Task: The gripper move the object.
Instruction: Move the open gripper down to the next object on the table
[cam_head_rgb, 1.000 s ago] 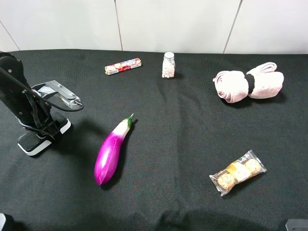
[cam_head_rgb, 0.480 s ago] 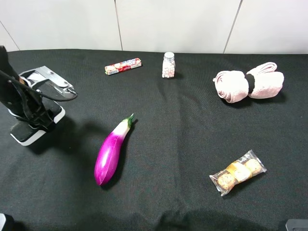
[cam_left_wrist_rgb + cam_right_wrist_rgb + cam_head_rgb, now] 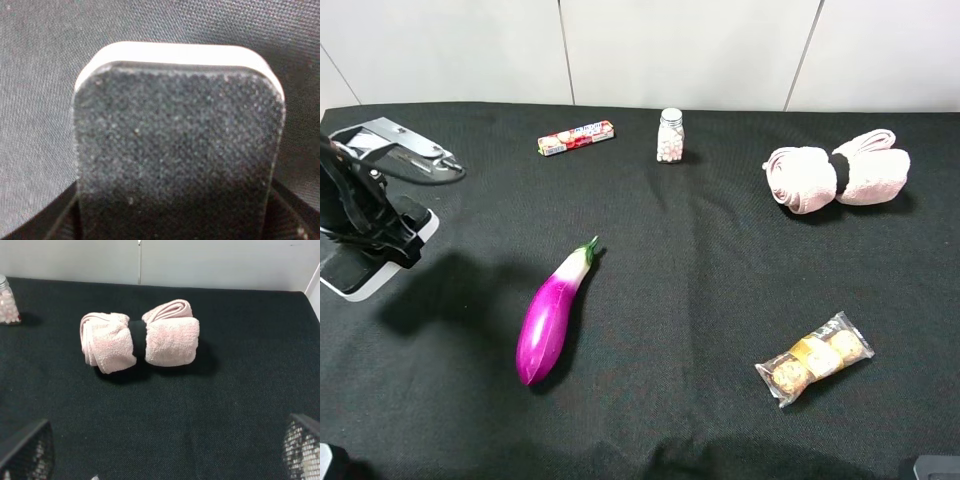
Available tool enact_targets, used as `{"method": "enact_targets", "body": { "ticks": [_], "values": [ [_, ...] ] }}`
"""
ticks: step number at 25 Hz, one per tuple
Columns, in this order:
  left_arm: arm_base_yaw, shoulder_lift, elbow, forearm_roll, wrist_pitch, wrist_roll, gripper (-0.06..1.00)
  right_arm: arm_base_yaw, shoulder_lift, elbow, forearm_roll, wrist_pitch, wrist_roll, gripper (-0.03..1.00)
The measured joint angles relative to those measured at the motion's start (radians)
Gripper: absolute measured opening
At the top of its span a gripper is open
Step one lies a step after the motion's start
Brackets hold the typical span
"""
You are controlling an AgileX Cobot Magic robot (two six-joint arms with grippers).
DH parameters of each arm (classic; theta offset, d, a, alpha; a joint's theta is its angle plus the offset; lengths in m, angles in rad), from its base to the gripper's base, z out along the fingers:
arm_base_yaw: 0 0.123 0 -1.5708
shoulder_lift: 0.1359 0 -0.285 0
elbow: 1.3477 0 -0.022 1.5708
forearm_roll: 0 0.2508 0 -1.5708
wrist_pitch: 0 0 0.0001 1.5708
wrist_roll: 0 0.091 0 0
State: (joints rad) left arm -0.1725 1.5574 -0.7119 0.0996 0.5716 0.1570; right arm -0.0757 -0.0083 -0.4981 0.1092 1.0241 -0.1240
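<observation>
The object [image 3: 360, 268], a flat block with a black top and white base, is at the far left of the table in the exterior high view. My left gripper [image 3: 378, 238], black with cables, is shut on it and holds it just above the cloth, casting a shadow to its right. In the left wrist view the object [image 3: 177, 150] fills the frame, and the fingers are mostly hidden beneath it. My right gripper [image 3: 165, 452] is open and empty, with its mesh-padded fingers [image 3: 302, 445] wide apart well above the table's right side.
A purple eggplant [image 3: 552, 312] lies left of centre. A wrapped snack packet [image 3: 815, 357] is at front right. A rolled pink towel [image 3: 835, 177], also in the right wrist view [image 3: 142, 337], a small bottle [image 3: 670, 135] and a candy pack [image 3: 576, 137] lie along the back.
My left gripper has lifted the object almost straight up. Nothing else has moved.
</observation>
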Motion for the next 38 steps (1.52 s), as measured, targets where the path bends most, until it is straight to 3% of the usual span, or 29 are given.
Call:
{"method": "enact_targets", "body": {
  "ticks": [7, 12, 25, 38],
  "values": [
    [0.000, -0.006, -0.128, -0.076, 0.168, -0.004, 0.68, 0.000, 0.000, 0.000, 0.000, 0.000, 0.000, 0.69],
    [-0.030, -0.006, -0.210, -0.089, 0.255, -0.037, 0.68, 0.000, 0.000, 0.000, 0.000, 0.000, 0.000, 0.69],
    [-0.157, -0.006, -0.364, -0.089, 0.326, -0.109, 0.68, 0.000, 0.000, 0.000, 0.000, 0.000, 0.000, 0.69],
    [-0.309, 0.075, -0.511, -0.020, 0.370, -0.205, 0.68, 0.000, 0.000, 0.000, 0.000, 0.000, 0.000, 0.69]
  ]
}}
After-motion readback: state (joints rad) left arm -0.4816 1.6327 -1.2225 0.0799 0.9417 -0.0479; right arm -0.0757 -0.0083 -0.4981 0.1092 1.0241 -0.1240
